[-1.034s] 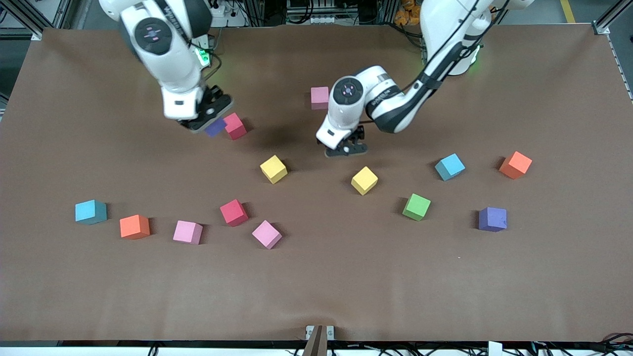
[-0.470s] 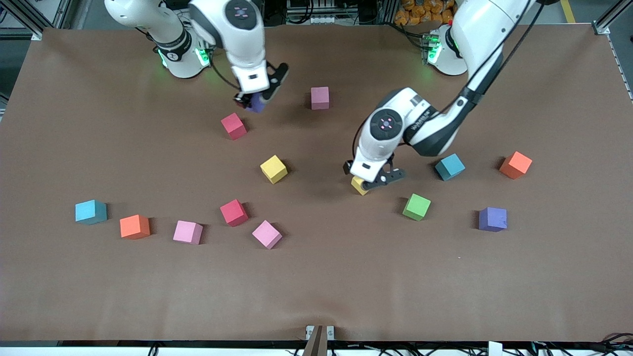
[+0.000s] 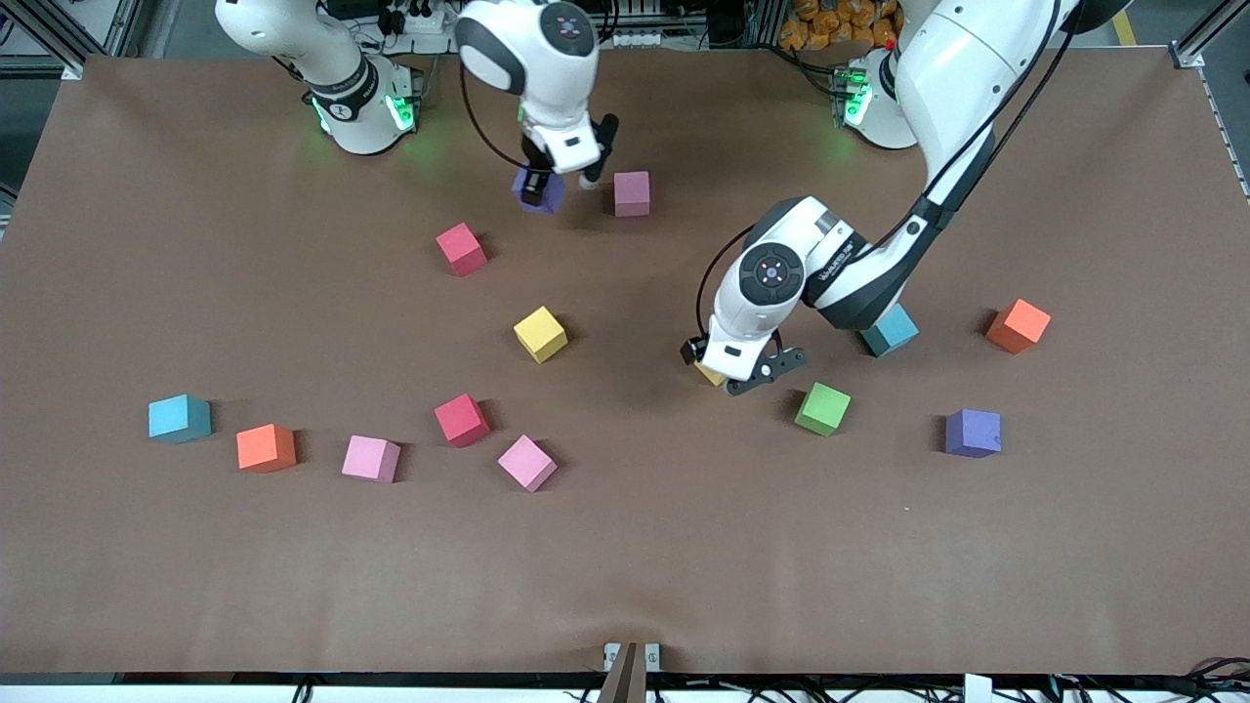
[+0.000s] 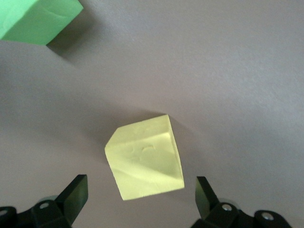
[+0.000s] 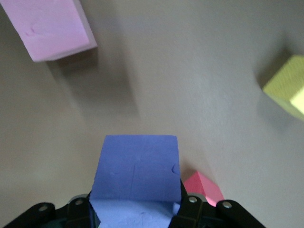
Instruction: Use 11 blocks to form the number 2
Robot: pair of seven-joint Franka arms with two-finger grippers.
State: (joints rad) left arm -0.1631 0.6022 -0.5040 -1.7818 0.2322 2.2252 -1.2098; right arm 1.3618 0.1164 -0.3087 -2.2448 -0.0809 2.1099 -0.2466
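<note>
Brown table point(image 3: 625, 566) holds roughly fourteen blocks (right gripper point(image 3: 547, 186) clamps purple block point(image 3: 539, 190); left gripper point(image 3: 737, 376) spread).

- A brown table cover point(image 3: 625, 547) spreads over nearly the whole front view.
- Grey metal frame rails point(image 3: 1196, 44) sit at the cover's corners by the arms' bases.
- Orange items point(image 3: 830, 15) lie off the cover, just past its edge near the left arm's base.
- A small bracket point(image 3: 630, 659) sits mid-edge on the cover's side nearest the front camera.
- Cables point(image 3: 1211, 674) run along that same edge.
</note>
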